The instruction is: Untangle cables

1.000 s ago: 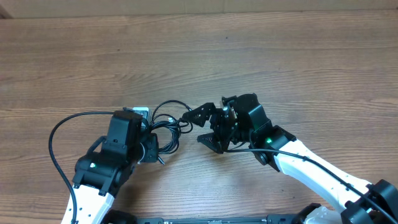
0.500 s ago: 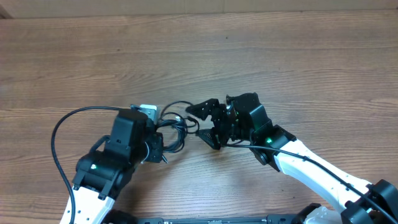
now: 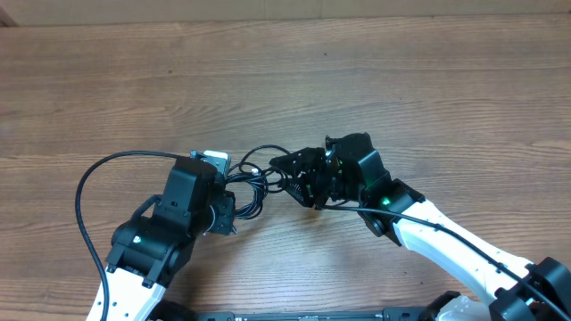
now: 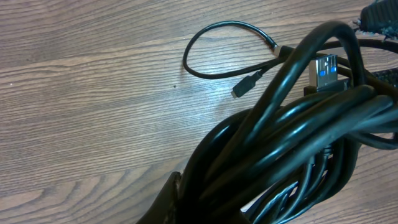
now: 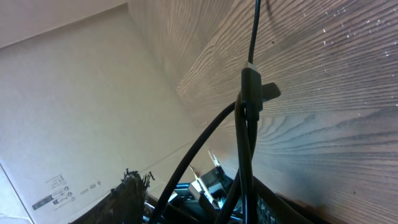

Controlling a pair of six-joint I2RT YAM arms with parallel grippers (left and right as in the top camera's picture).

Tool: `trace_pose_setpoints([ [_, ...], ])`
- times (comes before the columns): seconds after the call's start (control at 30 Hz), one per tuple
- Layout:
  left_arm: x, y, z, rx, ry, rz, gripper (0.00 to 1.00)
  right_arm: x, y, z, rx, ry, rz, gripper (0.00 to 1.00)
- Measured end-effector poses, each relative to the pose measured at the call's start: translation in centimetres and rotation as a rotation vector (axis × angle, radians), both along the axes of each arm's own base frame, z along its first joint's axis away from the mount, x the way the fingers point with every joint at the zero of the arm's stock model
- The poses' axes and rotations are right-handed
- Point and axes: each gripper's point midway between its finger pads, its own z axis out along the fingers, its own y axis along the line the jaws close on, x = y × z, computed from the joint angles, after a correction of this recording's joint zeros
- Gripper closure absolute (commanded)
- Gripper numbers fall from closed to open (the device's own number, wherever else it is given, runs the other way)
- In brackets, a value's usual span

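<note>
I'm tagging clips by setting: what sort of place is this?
Probably a robotics lab bench: a wood-grain table, a left arm and right arm meeting over tangled black cables, and printed cardboard alongside.

I see smooth, glossy black plastic sheathing on the cables (image 4: 292,143), shiny metal on one plug (image 4: 323,67), and a matt, fine-grained wood table (image 4: 93,93)

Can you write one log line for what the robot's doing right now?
left gripper: shut on cables | right gripper: at cables, grip unclear | cables: bunched above table
</note>
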Motion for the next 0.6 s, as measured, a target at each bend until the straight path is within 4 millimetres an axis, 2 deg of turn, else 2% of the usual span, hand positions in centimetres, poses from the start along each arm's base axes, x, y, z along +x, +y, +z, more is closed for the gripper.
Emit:
trace_pose_setpoints([
  [0.37,0.28,-0.05,0.22,-0.001,-0.015,0.000,0.95,-0.60,0.30,0.20,0.018,0.013,0.035,0.56],
  [0.5,0.46,-0.13,0.38,-0.005,-0.024,-0.001,0.96,-0.94,0.45,0.31,0.031,0.032,0.048,0.62],
  [0.6,0.47,-0.13,0.40,-0.005,-0.024,-0.001,0.96,-1.00,0.48,0.33,0.034,0.037,0.049,0.71],
])
